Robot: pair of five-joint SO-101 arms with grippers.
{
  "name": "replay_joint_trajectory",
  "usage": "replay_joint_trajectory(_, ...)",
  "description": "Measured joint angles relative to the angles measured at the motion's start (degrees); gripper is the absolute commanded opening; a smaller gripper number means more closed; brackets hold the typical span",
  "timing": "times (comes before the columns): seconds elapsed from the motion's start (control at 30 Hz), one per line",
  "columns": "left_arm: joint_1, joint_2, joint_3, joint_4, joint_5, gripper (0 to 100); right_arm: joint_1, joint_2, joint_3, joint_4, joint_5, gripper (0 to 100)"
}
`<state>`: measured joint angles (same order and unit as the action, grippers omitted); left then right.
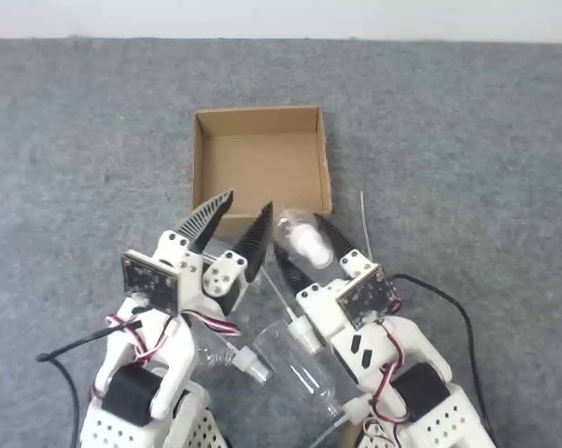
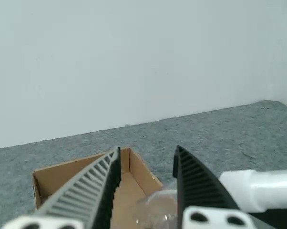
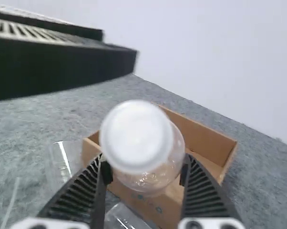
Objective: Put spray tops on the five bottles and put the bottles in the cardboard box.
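Here's the risk: a short drop. The right gripper (image 1: pixel 298 233) has its jaws clamped on a clear bottle (image 1: pixel 293 224) with a white spray top (image 1: pixel 311 245) on it. The bottle hangs just short of the near wall of the cardboard box (image 1: pixel 199 159), not over its floor. Let go here and I'd expect it to clip the rim or roll away across the grey tabletop (image 1: pixel 468 140).

Second worry: the left gripper (image 1: pixel 248 203) sits just beside it, jaws apart and holding nothing. Any swing towards the box could knock the two together (tight quarters in there). The bottle also looks round and slick, so it could twist in the grip.

Pose now: both arms reach forward from the near edge, side by side, jaws pointing at the box, and the right arm holds its load off the tabletop. Loose bottles (image 1: pixel 295 359) lie between the arm bases, waiting their turn.
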<state>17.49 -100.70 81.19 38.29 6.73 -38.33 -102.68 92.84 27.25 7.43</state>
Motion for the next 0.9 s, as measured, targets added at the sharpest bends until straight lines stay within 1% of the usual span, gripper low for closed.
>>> replay_joint_trajectory(0.17, -2.9, 0.1, -0.9, -0.7, 0.9, 17, 3.6, 0.0, 0.0, 0.0, 0.0, 6.9)
replay_joint_trajectory(0.37, -6.2, -0.4, -1.0, -2.3, 1.0, 17, 4.0, 0.0, 0.0, 0.0, 0.0, 6.9)
replay_joint_trajectory(0.47, -9.7, -0.3, -1.0, -2.3, 1.0, 17, 4.0, 0.0, 0.0, 0.0, 0.0, 6.9)
replay_joint_trajectory(0.57, -14.7, -0.3, -1.0, -2.1, 1.0, 17, 4.0, 0.0, 0.0, 0.0, 0.0, 6.9)
replay_joint_trajectory(0.7, -20.6, -0.3, -1.0, 1.5, 1.0, 17, 4.0, 0.0, 0.0, 0.0, 0.0, 6.9)
replay_joint_trajectory(0.8, -23.6, -0.3, -0.7, 6.0, 1.0, 17, 4.0, 0.0, 0.0, 0.0, 0.0, 6.9)
replay_joint_trajectory(0.9, -25.4, 0.2, 1.7, 7.5, 1.0, 17, 4.0, 0.0, 0.0, 0.0, 0.0, 6.9)
